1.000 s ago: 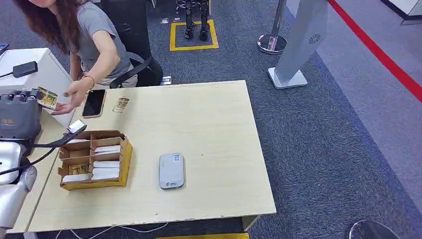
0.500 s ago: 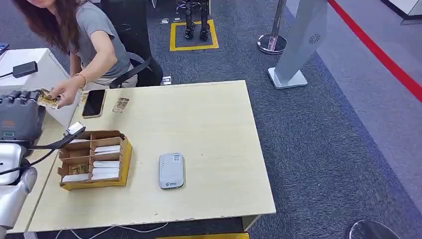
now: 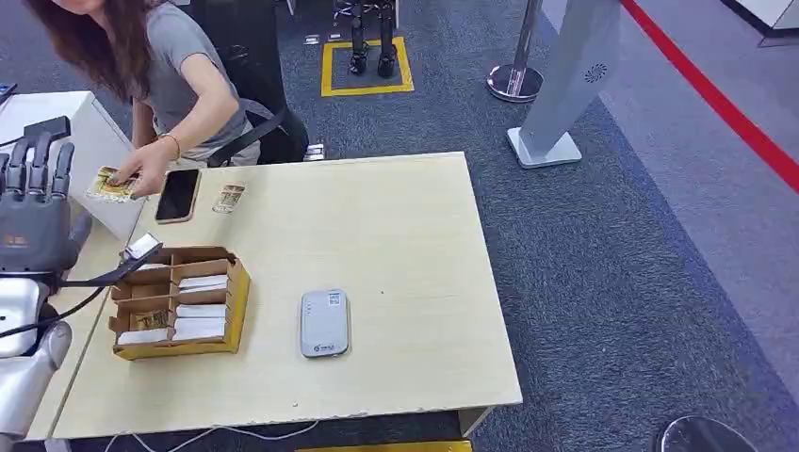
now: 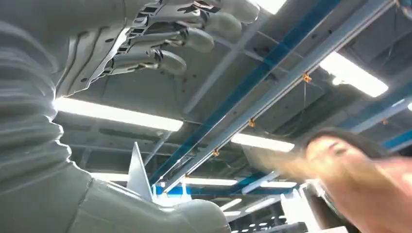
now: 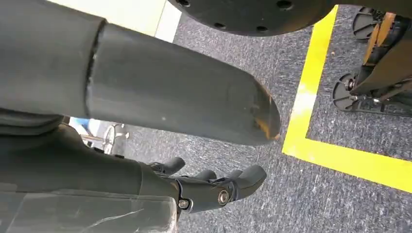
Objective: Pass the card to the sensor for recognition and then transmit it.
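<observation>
Your left wrist view smears the person [image 4: 350, 165] into motion blur. The card's [image 3: 111, 184] print is too small to read. The left hand [image 3: 36, 212] is cut by the frame's left edge.

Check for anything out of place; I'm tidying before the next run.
A small card lies loose and askew on the table beside the phone, apart from the card box. Nothing else stands out.
</observation>
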Robot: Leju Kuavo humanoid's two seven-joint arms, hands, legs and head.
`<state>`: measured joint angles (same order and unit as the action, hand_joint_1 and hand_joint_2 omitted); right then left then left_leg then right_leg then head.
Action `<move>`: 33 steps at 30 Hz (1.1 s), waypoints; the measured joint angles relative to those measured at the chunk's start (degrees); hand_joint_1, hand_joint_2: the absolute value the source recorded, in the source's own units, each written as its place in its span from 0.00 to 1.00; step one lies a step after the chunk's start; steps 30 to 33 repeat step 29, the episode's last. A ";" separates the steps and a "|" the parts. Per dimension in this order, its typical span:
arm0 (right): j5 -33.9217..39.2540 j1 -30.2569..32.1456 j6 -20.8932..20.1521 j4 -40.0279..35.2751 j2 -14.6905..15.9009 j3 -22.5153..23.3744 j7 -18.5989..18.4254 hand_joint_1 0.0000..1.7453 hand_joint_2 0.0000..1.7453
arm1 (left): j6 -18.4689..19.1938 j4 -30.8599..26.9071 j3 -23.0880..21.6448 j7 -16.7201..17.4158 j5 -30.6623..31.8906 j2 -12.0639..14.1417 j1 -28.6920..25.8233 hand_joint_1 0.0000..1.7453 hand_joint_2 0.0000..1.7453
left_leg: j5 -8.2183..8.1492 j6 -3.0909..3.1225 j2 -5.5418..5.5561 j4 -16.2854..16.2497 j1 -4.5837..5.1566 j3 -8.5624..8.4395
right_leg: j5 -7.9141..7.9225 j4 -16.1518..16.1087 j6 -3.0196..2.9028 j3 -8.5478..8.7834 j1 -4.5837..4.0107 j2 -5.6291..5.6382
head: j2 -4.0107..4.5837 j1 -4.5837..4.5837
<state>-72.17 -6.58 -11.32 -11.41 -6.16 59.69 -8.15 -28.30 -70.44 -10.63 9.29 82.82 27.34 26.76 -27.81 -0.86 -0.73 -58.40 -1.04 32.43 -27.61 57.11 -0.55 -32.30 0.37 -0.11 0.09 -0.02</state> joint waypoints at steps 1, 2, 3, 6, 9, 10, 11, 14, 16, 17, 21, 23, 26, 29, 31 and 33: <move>0.07 0.09 0.15 0.00 0.00 0.00 0.02 0.00 0.00 | -0.62 -1.33 0.18 -0.09 -0.02 0.00 -1.10 0.00 1.00 | -0.01 0.00 0.00 0.00 0.00 0.00 | 0.00 0.00 0.00 0.00 0.00 0.01 | 0.00 0.02; 0.28 0.21 0.37 0.00 0.00 0.00 0.09 0.00 0.00 | -1.14 -2.99 0.46 -0.28 -0.09 -0.02 -2.24 0.00 1.00 | -0.02 0.01 0.00 0.00 0.00 0.00 | -0.01 0.00 0.00 -0.01 0.00 0.01 | 0.00 0.02; 0.53 0.35 0.48 0.00 0.00 0.00 0.11 0.00 0.00 | -1.49 -4.50 0.62 -0.37 -0.07 -0.02 -3.29 0.00 1.00 | -0.03 0.01 0.00 0.00 0.00 0.00 | -0.02 -0.01 0.01 -0.01 0.00 0.01 | 0.00 0.00; 0.68 0.67 0.59 0.00 0.00 0.02 0.18 0.00 0.00 | -1.51 -7.64 1.27 -0.37 -0.07 -0.02 -5.51 0.00 1.00 | -0.03 0.02 0.01 0.00 0.00 0.02 | -0.02 -0.02 0.01 -0.01 0.00 0.00 | 0.00 0.02; 0.66 0.75 0.55 0.00 0.00 0.02 0.18 0.00 0.00 | -1.51 -9.53 1.60 -0.37 -0.07 -0.02 -6.55 0.00 1.00 | -0.03 0.02 0.01 0.00 0.00 0.02 | -0.01 -0.02 0.01 0.00 0.00 -0.01 | 0.00 0.02; 0.68 0.75 0.55 0.00 0.00 0.02 0.15 0.00 0.00 | -1.60 -10.00 1.69 -0.55 -0.11 -0.02 -6.89 0.00 1.00 | -0.03 0.02 0.01 0.00 0.00 0.01 | -0.01 -0.02 0.01 0.00 0.00 -0.01 | 0.00 0.02; 0.70 0.75 0.57 0.00 0.00 0.02 0.07 0.00 0.00 | -1.79 -10.76 1.84 -0.87 -0.20 -0.02 -7.34 0.00 1.00 | -0.03 0.02 0.00 0.00 0.00 0.01 | 0.00 -0.02 0.01 0.00 0.00 -0.01 | 0.00 0.02; 1.51 0.93 0.88 -0.02 0.00 0.22 -0.17 0.00 0.00 | -3.13 -15.16 2.72 -1.79 -2.37 -0.31 -10.80 0.00 1.00 | -0.03 0.02 -0.06 0.00 0.00 -0.01 | 0.00 -0.02 0.01 0.00 0.00 0.04 | 0.00 0.00; 2.75 1.13 1.11 -0.02 0.02 0.61 -0.39 0.00 0.00 | -2.87 -20.12 3.15 -2.75 -7.28 -0.81 -14.56 0.00 1.00 | -0.07 0.07 -0.07 0.00 0.01 -0.01 | -0.02 -0.03 0.02 0.00 0.01 0.05 | 0.00 -0.02; 3.32 1.25 1.27 -0.02 0.02 0.90 -0.48 0.00 0.00 | -2.73 -22.55 3.44 -3.13 -10.22 -0.98 -16.60 0.00 1.00 | -0.10 0.09 -0.08 0.00 0.01 0.02 | -0.03 -0.03 0.03 0.01 0.01 0.06 | 0.00 0.00; 5.05 1.84 1.82 -0.02 0.15 2.30 -1.66 0.00 0.00 | 1.43 -32.76 6.92 -8.56 -30.68 -0.96 -26.78 0.00 1.00 | -0.25 0.07 -0.18 0.02 0.01 0.00 | -0.16 -0.06 0.09 -0.01 0.01 0.16 | 0.00 -0.02; 6.12 2.13 1.86 -0.04 0.31 3.34 -1.99 0.00 0.00 | 9.82 -37.18 10.66 -15.39 -52.65 -1.05 -32.10 0.00 1.00 | -0.31 0.10 -0.21 0.03 0.00 -0.02 | -0.18 -0.07 0.09 -0.02 0.00 0.19 | 0.00 -0.02; 6.82 2.42 2.36 -0.02 0.44 4.46 -1.94 0.00 0.00 | 27.91 -40.82 17.43 -21.12 -80.13 -2.39 -38.67 0.00 1.00 | -0.32 0.10 -0.18 0.04 0.00 0.02 | -0.24 -0.06 0.12 -0.01 0.00 0.14 | 0.00 0.00; 6.93 2.43 2.58 -0.02 0.46 5.12 -1.83 0.00 0.00 | 35.69 -42.63 23.62 -22.60 -87.67 -4.48 -42.71 0.00 1.00 | -0.32 0.10 -0.17 0.04 0.00 0.01 | -0.24 -0.06 0.12 -0.01 0.00 0.13 | 0.00 0.00; 6.93 2.43 2.58 -0.02 0.46 5.12 -1.83 0.00 0.00 | 35.69 -42.63 23.62 -22.60 -87.67 -4.48 -42.71 0.00 1.00 | -0.32 0.10 -0.17 0.04 0.00 0.01 | -0.24 -0.06 0.12 -0.01 0.00 0.13 | 0.00 0.00; 6.93 2.43 2.58 -0.02 0.46 5.12 -1.83 0.00 0.00 | 35.69 -42.63 23.62 -22.60 -87.67 -4.48 -42.71 0.00 1.00 | -0.32 0.10 -0.17 0.04 0.00 0.01 | -0.24 -0.06 0.12 -0.01 0.00 0.13 | 0.00 0.00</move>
